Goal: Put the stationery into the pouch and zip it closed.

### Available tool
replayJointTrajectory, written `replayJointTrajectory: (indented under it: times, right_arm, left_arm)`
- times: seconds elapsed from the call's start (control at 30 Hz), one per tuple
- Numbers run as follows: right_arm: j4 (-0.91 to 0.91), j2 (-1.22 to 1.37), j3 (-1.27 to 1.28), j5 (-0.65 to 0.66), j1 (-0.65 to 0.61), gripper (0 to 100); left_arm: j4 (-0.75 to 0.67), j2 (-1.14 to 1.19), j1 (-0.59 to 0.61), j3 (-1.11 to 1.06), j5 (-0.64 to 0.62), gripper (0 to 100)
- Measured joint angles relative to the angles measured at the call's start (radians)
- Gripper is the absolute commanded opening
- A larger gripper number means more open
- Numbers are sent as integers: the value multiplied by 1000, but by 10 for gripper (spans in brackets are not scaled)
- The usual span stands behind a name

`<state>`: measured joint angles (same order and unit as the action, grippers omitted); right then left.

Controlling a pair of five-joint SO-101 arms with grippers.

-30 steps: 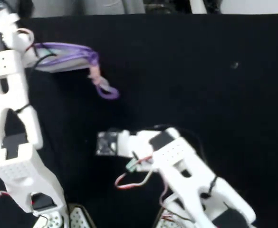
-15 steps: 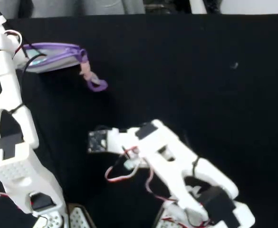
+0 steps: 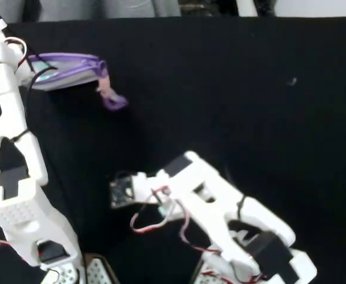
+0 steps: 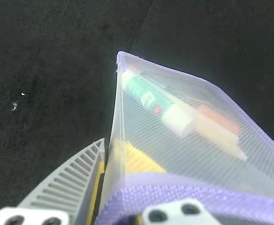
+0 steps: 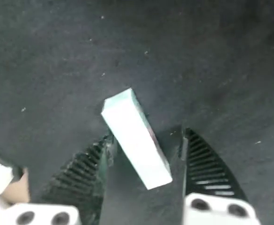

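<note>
Change: the right gripper (image 5: pixel 147 136) has drawn back toward the near edge of the table (image 3: pixel 249 118); the pouch (image 3: pixel 66 70) has shifted left, its strap (image 3: pixel 112 100) swinging along.
Pouch axis: lengthwise across the far-left corner, strap end toward the centre.
Pouch look: clear ribbed plastic, purple trim, stationery (image 4: pixel 179 119) inside.
Left gripper (image 4: pixel 99 183): clamped on the pouch.
Eraser (image 5: pixel 127 117): white block, diagonal between the right gripper's spread fingers (image 5: pixel 200 159).
</note>
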<state>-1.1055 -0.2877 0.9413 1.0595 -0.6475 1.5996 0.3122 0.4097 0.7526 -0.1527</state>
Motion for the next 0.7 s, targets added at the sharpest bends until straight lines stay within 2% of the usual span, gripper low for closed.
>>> replayJointTrajectory:
  times: [0.13,0.27,0.33,0.53,0.7]
  right_arm:
    - [61,52,15,0,-2,175]
    - [77,104,-18,0,2,8]
    - [81,132,-49,0,3,32]
    - [57,121,-86,-68,15,11]
    - [21,-29,-169,-132,127,11]
  left_arm:
    - [0,0,0,0,0,30]
    - [0,0,0,0,0,30]
    - [0,0,-6,0,0,30]
    - [14,0,-52,0,2,30]
    - [46,0,-118,0,2,30]
